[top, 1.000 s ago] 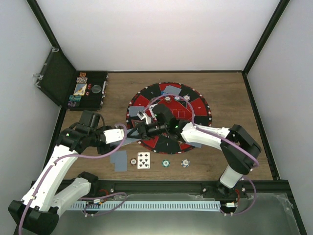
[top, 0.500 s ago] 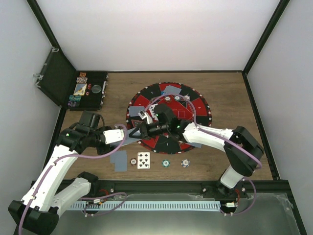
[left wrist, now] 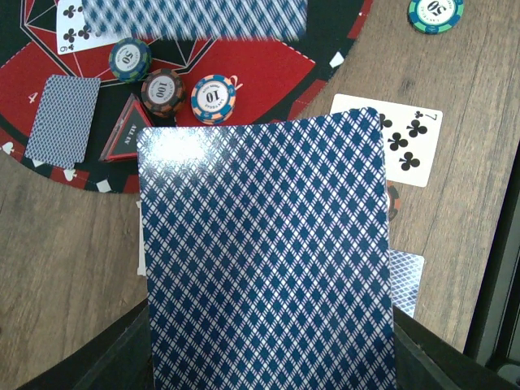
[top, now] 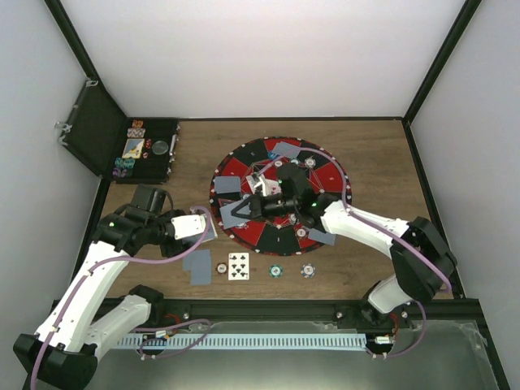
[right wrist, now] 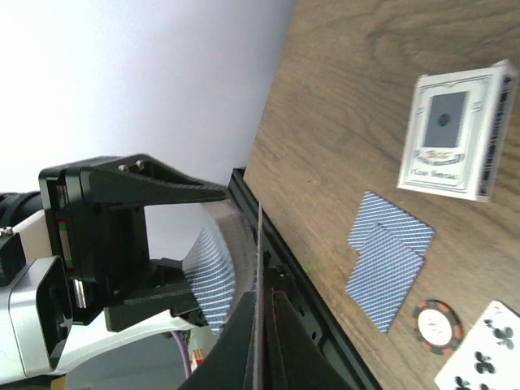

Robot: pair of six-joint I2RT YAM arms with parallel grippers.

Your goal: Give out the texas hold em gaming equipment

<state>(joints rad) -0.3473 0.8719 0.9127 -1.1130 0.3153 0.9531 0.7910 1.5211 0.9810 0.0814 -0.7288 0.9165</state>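
My left gripper (top: 205, 228) is shut on a deck of blue-backed playing cards (left wrist: 264, 244), held above the table beside the round red-and-black mat (top: 325, 175); its jaws grip the deck's two long sides (left wrist: 272, 357). My right gripper (top: 237, 213) is shut on a single card (right wrist: 259, 244), seen edge-on, just right of the deck over the mat's left rim. Face-down cards (top: 196, 266), a seven of clubs (top: 238, 266) and chips (top: 275, 270) lie in a row on the wood. Chips (left wrist: 162, 92) and cards (left wrist: 62, 120) lie on the mat.
An open black case (top: 148, 150) with more chips stands at the back left. A white card box (right wrist: 451, 142) lies on the wood. A triangular red button (left wrist: 124, 132) sits on the mat near the chips. The table's near rail (top: 276, 307) runs in front.
My right gripper has drawn back to the right, away from the left gripper, with one card pinched in it. The left arm and deck have stayed put.
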